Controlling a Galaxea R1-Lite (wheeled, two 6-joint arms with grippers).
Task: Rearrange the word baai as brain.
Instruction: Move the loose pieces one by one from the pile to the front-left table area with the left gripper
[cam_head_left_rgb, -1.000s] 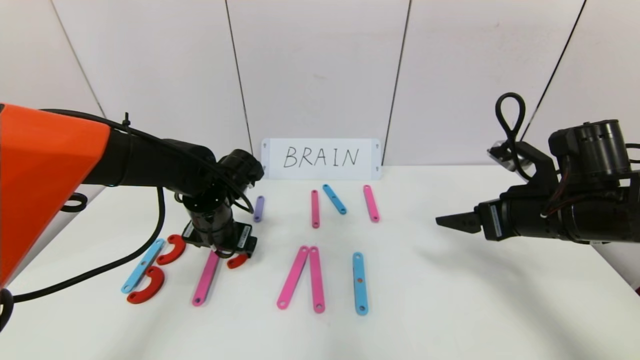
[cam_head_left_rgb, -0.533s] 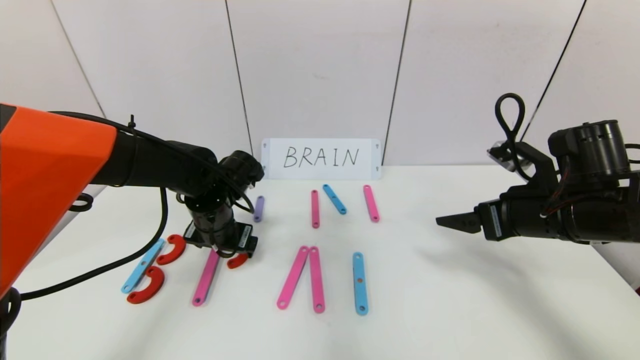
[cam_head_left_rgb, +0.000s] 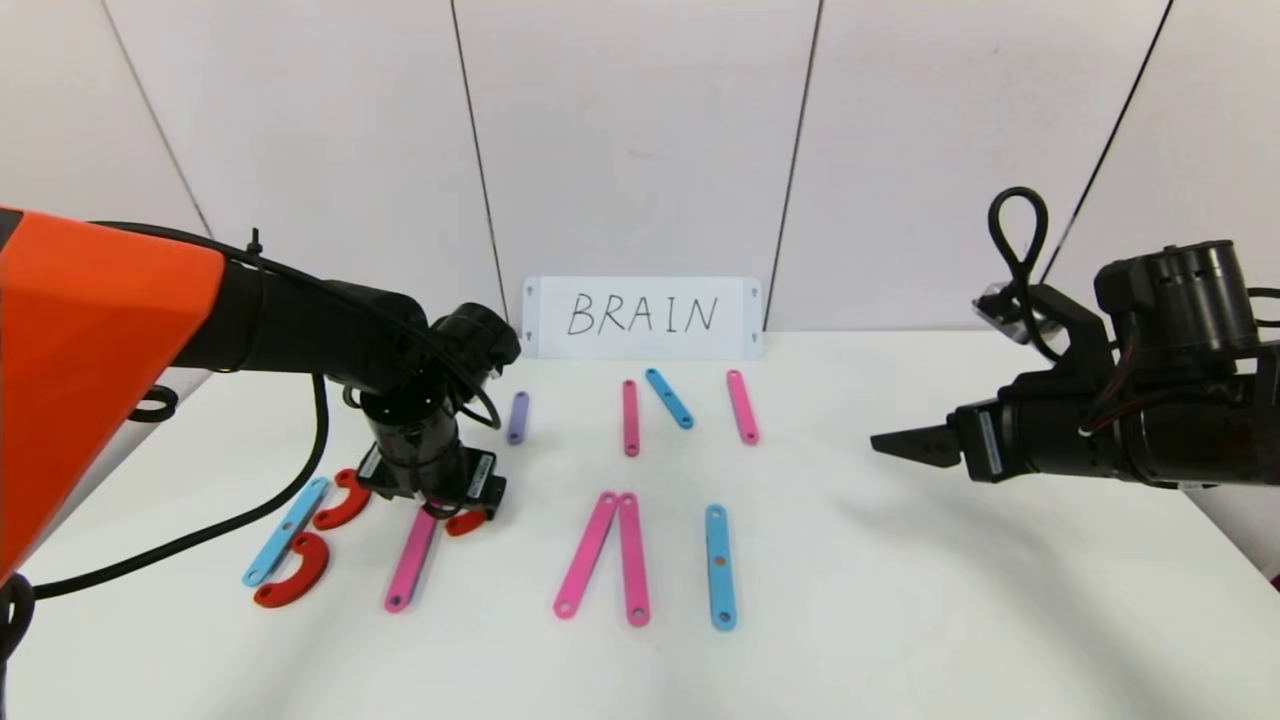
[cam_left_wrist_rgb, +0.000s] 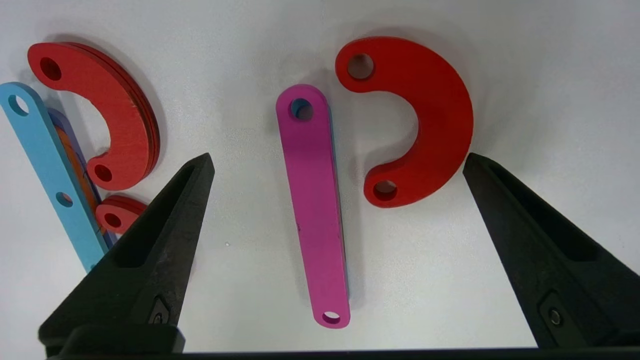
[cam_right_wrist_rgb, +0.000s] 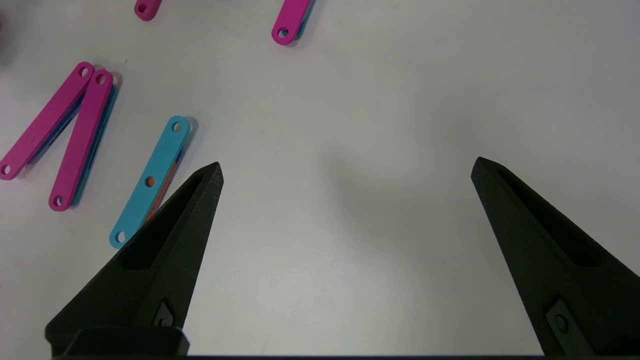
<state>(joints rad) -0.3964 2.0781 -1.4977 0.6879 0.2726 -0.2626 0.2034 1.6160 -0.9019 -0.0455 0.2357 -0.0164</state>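
Left tool (cam_left_wrist_rgb: 335, 160) wide open, empty, shifted slightly left above red curve (cam_left_wrist_rgb: 415, 125) and pink strip (cam_left_wrist_rgb: 312, 200)

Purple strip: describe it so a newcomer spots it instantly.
Start at the white BRAIN card at the table's back edge. Just in front of its left end lies the purple strip, near the left gripper. It is the only purple piece and the shortest strip.

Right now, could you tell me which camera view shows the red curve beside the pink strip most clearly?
The left wrist view: the red curve lies whole between the open left gripper fingers, right of the pink strip. In the head view it is mostly hidden under that gripper. The right wrist view misses it.
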